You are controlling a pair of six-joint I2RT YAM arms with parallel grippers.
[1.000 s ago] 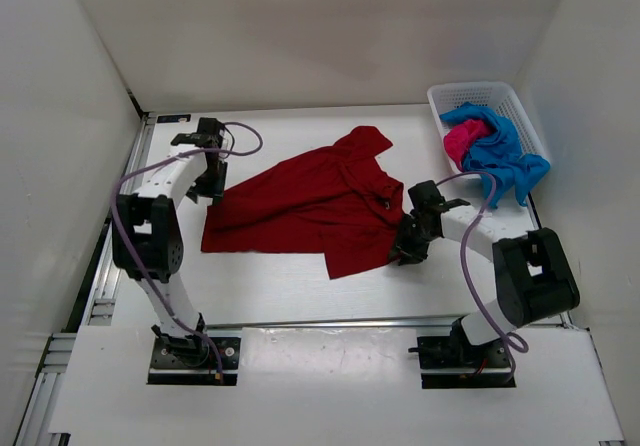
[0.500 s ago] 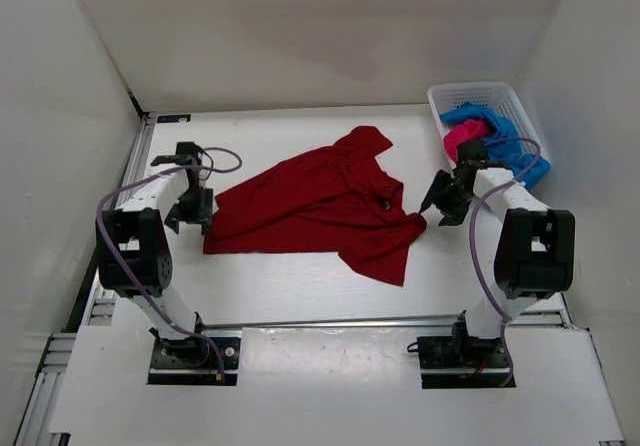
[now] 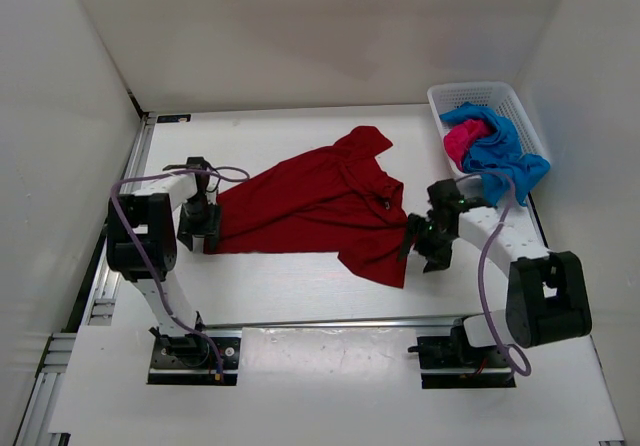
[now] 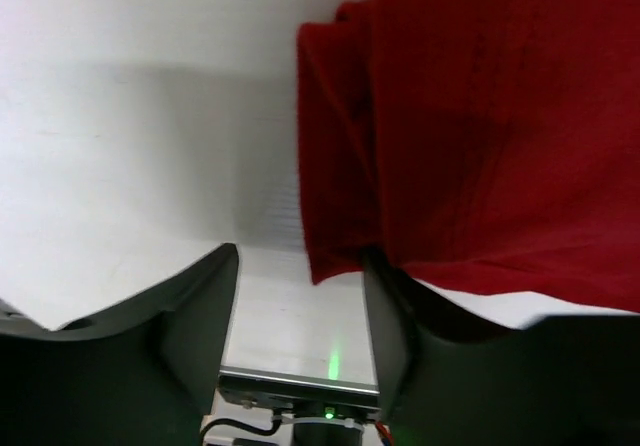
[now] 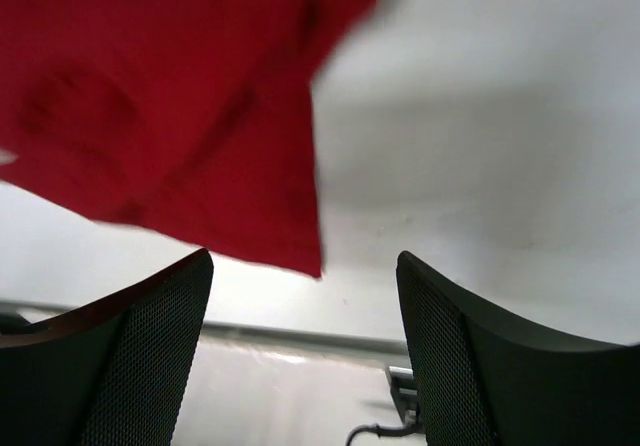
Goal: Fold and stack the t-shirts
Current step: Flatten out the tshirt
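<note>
The dark red t-shirt [image 3: 320,204] lies spread across the middle of the table. My left gripper [image 3: 197,222] is open at the shirt's near left corner. In the left wrist view that red corner [image 4: 335,256] lies against the right finger [image 4: 420,346], with bare table across the rest of the gap of the left gripper [image 4: 300,311]. My right gripper [image 3: 420,238] is open just right of the shirt's lower right flap. In the right wrist view the right gripper [image 5: 305,321] holds nothing, and the red hem [image 5: 230,166] ends just ahead of it. The bright blue t-shirt [image 3: 502,156] and the magenta-pink t-shirt [image 3: 462,138] sit bunched in the basket.
A white mesh basket [image 3: 470,95] stands at the back right corner, with the blue cloth hanging over its near rim. White walls close off the table at the left, back and right. A metal rail [image 3: 300,323] runs along the near edge.
The shirt's lower right flap has been drawn out to the right. My right gripper let go, swung up toward the basket and came back beside the flap. My left gripper slid nearer along the left edge.
</note>
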